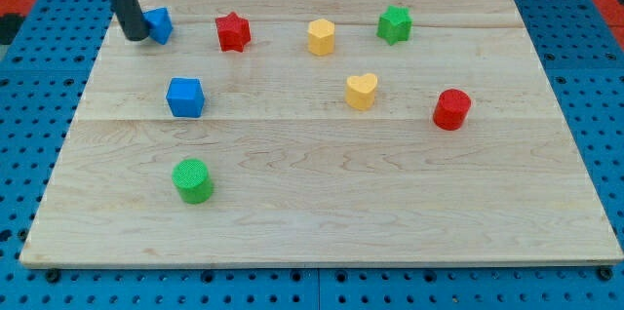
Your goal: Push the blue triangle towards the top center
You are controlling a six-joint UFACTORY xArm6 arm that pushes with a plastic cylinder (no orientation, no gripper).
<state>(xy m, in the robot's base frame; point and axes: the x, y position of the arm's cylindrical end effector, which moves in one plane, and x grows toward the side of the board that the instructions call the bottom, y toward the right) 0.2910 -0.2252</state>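
Note:
The blue triangle [160,24] lies near the board's top left corner. My tip [134,35] rests on the board right against the triangle's left side; the dark rod rises from it to the view's top edge and hides a little of the triangle's left edge. A red star [233,32] lies just to the triangle's right, between it and the top centre.
A yellow hexagon-like block [321,37] and a green star [394,24] lie along the top. A blue cube [185,96], a yellow heart [362,91], a red cylinder [451,109] and a green cylinder [192,180] lie lower. The wooden board [322,222] sits on blue pegboard.

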